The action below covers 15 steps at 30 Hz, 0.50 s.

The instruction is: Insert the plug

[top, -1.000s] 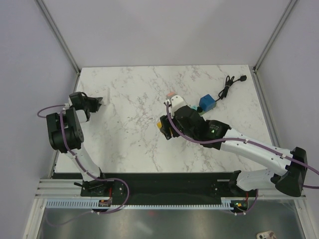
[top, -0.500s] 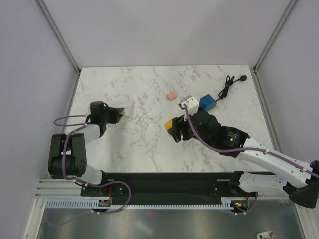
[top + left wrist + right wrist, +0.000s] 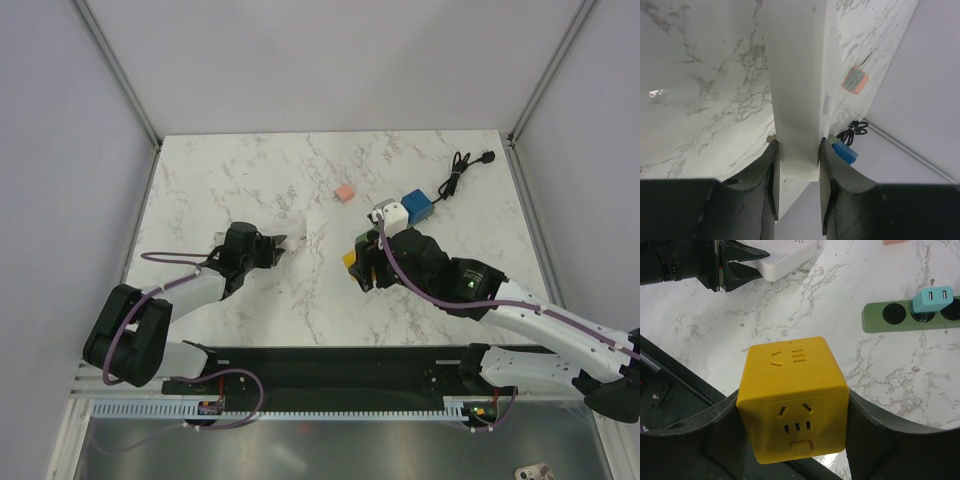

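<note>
Right wrist view: right gripper (image 3: 792,412) has both fingers pinching the yellow socket cube (image 3: 790,365) on two opposite side faces, and the cube fills the gap. The two faces on show carry socket holes only. No pins are visible; presumably they sit on a hidden face.

Up-left of the cube and apart from it lies the white power strip (image 3: 787,255). Its near end is clamped across its width by the left gripper (image 3: 796,157). Left wrist view: the strip's long axis runs straight out from those fingers toward the top of the picture. The strip is lifted off the marble table (image 3: 220,180).

Right of the cube, the green strip (image 3: 890,320) lies flat with a blue adapter (image 3: 932,300) seated in it.

Judgement: the white strip is the likelier target, since the left arm presents it. The cube's hidden face must turn toward its socket row.
</note>
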Motion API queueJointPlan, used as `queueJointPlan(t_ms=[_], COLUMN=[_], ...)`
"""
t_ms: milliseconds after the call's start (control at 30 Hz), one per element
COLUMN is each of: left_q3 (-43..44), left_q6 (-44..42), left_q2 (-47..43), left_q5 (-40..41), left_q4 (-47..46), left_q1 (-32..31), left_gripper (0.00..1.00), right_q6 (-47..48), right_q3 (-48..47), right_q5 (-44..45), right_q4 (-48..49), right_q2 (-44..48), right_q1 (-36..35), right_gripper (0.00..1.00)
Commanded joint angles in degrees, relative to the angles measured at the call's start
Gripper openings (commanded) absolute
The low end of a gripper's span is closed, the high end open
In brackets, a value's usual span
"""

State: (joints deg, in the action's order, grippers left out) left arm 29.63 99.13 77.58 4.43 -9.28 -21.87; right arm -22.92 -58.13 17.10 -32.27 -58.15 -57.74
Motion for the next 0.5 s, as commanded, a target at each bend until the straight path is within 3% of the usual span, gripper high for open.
queueJointPlan(t_ms=[0,200,300,467], left_q3=[1.0,1.2,1.0,2.3], left_q6=[5.9,6.9,7.6,7.7], left_q2=[-0.2,0.2,0.4,1.0], left_q5=[4.0,4.9,4.5,4.0], left_q4=[6.8,8.9,8.9,14.0], left_q1=[-2.9,-5.9,-7.1,-8.2], left_gripper=[0.02,0.16,0.27,0.35], right_q6=[-2.0,-3.4,-3.5,-3.5], right_q3=[-2.7,-4.5,-5.0,-6.4], right_q5=[2.0,2.2,2.5,3.1], right_q4=[-0.7,-3.5,-3.8,-4.1], right_q2=[-0.6,-3.5,-4.1,-4.7], right_q1=[0.3,0.3,0.3,0.4], right_gripper=[0.00,0.00,0.00,0.00])
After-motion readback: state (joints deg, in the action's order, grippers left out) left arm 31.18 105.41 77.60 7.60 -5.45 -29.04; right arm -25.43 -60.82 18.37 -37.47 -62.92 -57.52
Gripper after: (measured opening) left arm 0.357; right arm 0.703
